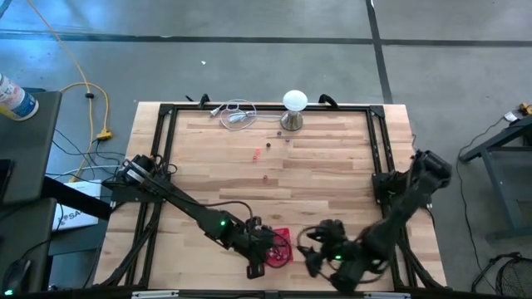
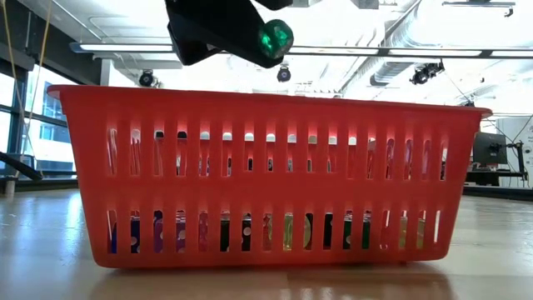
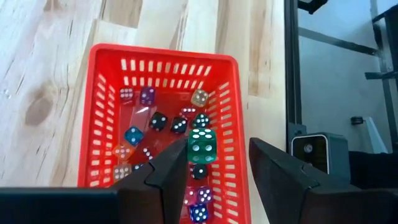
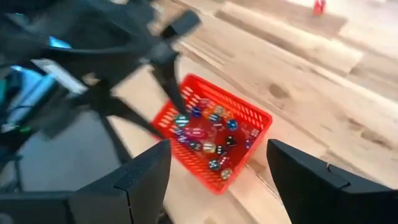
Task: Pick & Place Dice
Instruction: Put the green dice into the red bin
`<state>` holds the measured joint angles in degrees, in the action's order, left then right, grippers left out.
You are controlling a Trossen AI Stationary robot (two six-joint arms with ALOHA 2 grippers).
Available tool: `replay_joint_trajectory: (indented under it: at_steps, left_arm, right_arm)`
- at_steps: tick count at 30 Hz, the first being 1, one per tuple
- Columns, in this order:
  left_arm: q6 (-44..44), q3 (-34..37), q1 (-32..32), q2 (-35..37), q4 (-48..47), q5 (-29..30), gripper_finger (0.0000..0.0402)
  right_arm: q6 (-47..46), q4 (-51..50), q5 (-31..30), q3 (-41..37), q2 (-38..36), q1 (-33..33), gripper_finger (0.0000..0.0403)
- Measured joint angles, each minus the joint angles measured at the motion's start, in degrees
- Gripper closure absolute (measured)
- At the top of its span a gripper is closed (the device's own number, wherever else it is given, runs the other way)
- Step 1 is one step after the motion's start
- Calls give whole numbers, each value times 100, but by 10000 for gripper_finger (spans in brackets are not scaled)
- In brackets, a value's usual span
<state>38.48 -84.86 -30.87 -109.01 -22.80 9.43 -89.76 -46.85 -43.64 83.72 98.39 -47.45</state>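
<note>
The red mesh basket (image 1: 283, 259) stands near the table's front edge and holds several dice (image 3: 163, 122) in mixed colours. My left gripper (image 3: 219, 148) hangs open above it. A green die (image 3: 202, 147) is in the air between its fingers, close against one of them; the low view shows this green die (image 2: 275, 37) high above the basket (image 2: 275, 167). My right gripper (image 4: 217, 180) stands open just right of the basket (image 4: 214, 134), with nothing between its fingers. A few loose dice (image 1: 256, 153) lie mid-table. My left gripper has the green die's side (image 3: 191, 148) right at the inner face of one finger (image 3: 177, 163), while the other finger (image 3: 267, 162) stands well clear of it. The fingers slant down over the basket. Whether the die touches the finger, I cannot tell.
A white ball-topped metal stand (image 1: 294, 106) and a coiled cable (image 1: 237, 115) sit at the table's far edge. A black frame (image 1: 166, 133) borders the tabletop. Bare wood lies between the basket and the loose dice.
</note>
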Motion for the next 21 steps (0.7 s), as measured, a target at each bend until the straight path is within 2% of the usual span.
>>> replay_joint_trajectory:
  at_steps: [3,7,13,21]
  left_arm:
    - [-33,0,-4,0,8,17,238]
    - [-33,0,-4,0,11,22,238]
    - [-33,0,-4,2,-59,42,238]
    - [-9,0,-7,7,-201,103,238]
  right_arm:
    - [133,244,207,0,350,263,147]
    - [801,1011,627,0,783,631,147]
    - [1715,2321,1676,-1,1087,1133,147]
    - [2301,2344,1618,0,1102,1262,147]
